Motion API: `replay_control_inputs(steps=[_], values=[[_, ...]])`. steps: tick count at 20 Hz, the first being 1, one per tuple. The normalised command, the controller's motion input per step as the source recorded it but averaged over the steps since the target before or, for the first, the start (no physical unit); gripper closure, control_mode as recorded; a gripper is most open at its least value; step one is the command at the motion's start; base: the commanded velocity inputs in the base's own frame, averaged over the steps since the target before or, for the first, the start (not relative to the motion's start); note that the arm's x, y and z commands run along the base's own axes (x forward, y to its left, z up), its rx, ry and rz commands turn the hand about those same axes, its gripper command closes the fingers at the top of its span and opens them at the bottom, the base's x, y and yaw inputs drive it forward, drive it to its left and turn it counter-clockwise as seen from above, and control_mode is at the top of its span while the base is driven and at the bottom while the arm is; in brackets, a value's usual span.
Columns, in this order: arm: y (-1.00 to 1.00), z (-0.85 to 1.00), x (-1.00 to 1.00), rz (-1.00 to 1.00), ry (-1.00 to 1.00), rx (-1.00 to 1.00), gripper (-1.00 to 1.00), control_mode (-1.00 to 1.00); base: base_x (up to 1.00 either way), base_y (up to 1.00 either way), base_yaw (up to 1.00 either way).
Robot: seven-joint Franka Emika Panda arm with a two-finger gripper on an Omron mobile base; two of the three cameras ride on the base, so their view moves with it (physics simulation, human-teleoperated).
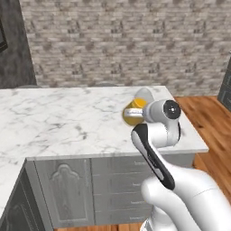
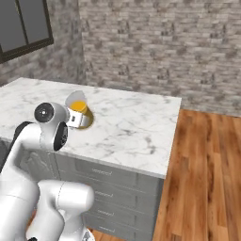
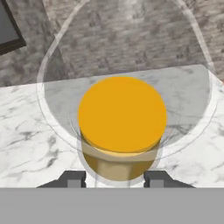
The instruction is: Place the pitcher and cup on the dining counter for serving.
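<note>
The pitcher (image 1: 134, 113) (image 2: 80, 113), clear glass with amber-orange liquid, is over the right part of the dining counter (image 1: 67, 122) (image 2: 136, 127), away from its near edge. Whether its base touches the marble I cannot tell. In the hand view the pitcher (image 3: 122, 113) sits very close, its round glass body spreading wide around the orange liquid. My gripper (image 3: 113, 178) is shut on it, one dark fingertip (image 3: 72, 178) on each side of its lower part. The fingers show next to my white wrist in both base views. The cup is out of view.
Grey panelled drawers (image 1: 113, 189) run beneath the marble top. A brick wall (image 1: 126, 40) stands behind the counter and a dark window (image 2: 23, 26) is at the left. Wooden floor (image 2: 207, 179) lies open to the counter's right.
</note>
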Motion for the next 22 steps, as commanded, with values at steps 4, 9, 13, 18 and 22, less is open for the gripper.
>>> replay_control_inputs(steps=[4, 9, 13, 18, 22], values=[[-0.07, -0.01, 0.84, 0.15, 0.18, -0.02, 1.0, -1.0, 0.0, 0.0, 0.0], [-0.23, -0.1, 0.92, 0.35, 0.27, -0.01, 1.0, -1.0, 0.0, 0.0, 0.0], [-0.2, -0.12, 0.73, 0.4, 0.22, -0.04, 1.0, -1.0, 0.0, 0.0, 0.0], [0.05, -0.06, 0.1, 0.23, 0.02, -0.15, 1.0, -1.0, 0.0, 0.0, 0.0], [0.28, -0.23, 0.22, 0.1, -0.06, -0.15, 1.0, -1.0, 0.0, 0.0, 0.0]])
